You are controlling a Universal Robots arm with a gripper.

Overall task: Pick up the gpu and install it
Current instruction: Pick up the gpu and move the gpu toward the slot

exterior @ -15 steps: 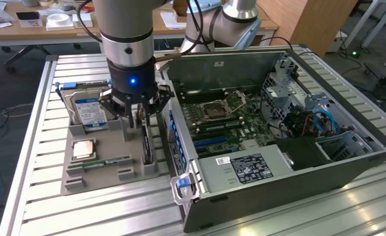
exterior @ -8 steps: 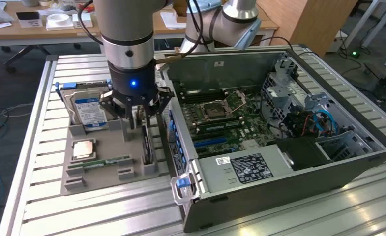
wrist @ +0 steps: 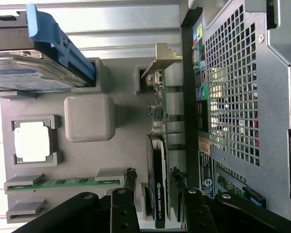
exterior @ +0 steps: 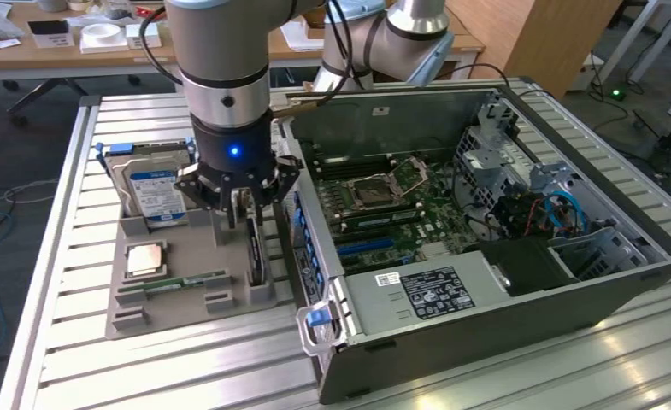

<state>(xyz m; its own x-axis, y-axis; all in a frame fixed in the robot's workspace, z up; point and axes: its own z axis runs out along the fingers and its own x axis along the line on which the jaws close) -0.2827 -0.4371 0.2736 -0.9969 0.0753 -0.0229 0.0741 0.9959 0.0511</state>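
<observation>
While the hand (exterior: 242,213) hangs released, fingers (wrist: 130,184) either side of the upright gpu (wrist: 157,194), centre squarely before clenching.

Table (exterior: 175,376): bare ribbed aluminium, dull sheen.
Parts tray (exterior: 170,312): grey plastic, matt, smooth.
gpu (wrist: 157,199): glossy black face, green board edge, bright silver metal bracket.
Hard drive (exterior: 153,192), 11 o'clock on the tray in the exterior view: silver metal, blue label with a slight gloss.
Computer case (exterior: 518,299), 3 o'clock of the tray: dark-grey sheet metal, perforated rear panel, with a blue plastic latch (exterior: 314,323).
</observation>
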